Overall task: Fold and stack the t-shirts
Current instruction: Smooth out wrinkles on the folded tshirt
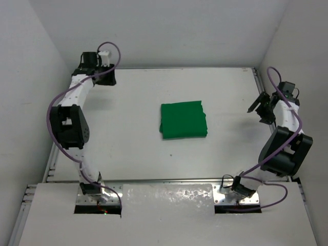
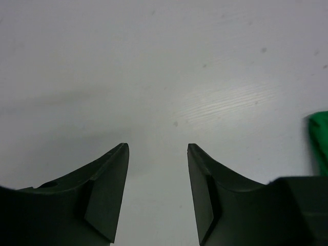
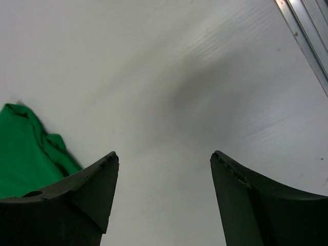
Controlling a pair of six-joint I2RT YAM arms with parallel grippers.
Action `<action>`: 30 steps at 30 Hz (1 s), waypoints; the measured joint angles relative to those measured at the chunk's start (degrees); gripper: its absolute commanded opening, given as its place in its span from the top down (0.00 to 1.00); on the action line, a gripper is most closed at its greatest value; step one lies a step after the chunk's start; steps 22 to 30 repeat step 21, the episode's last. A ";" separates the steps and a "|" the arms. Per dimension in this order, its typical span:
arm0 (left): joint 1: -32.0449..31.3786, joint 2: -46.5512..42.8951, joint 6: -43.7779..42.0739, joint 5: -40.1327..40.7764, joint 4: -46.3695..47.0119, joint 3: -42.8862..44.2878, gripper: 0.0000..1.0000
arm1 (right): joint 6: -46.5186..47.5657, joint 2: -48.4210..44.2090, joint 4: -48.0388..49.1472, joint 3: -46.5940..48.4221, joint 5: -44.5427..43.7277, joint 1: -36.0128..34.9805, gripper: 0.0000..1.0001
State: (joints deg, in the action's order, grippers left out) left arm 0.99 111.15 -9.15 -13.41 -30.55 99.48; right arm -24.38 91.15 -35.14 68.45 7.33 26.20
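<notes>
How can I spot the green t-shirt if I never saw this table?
Start with the big white table. Right near its middle lies the green t-shirt, folded into a flat square. Nothing else there is green or cloth.

You see one bright green t-shirt (image 1: 183, 120), plain and without print, folded into a compact, nearly square packet. It lies flat near the middle of the white tabletop (image 1: 128, 148), and its sides are slightly turned against the tabletop edges. Stacked cloth layers show along its left and near sides. From the right wrist camera, one corner looks a little rumpled.
</notes>
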 measured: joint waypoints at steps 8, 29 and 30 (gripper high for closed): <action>5.62 -2.80 -1.16 1.03 -4.98 -8.22 0.49 | 1.75 -2.54 -0.04 -1.36 -0.72 0.26 0.27; 5.62 -8.17 -2.01 1.51 -5.20 -11.72 0.48 | 3.87 -7.58 2.78 -5.73 -0.83 0.26 0.24; 5.62 -8.17 -2.01 1.51 -5.20 -11.72 0.48 | 3.87 -7.58 2.78 -5.73 -0.83 0.26 0.24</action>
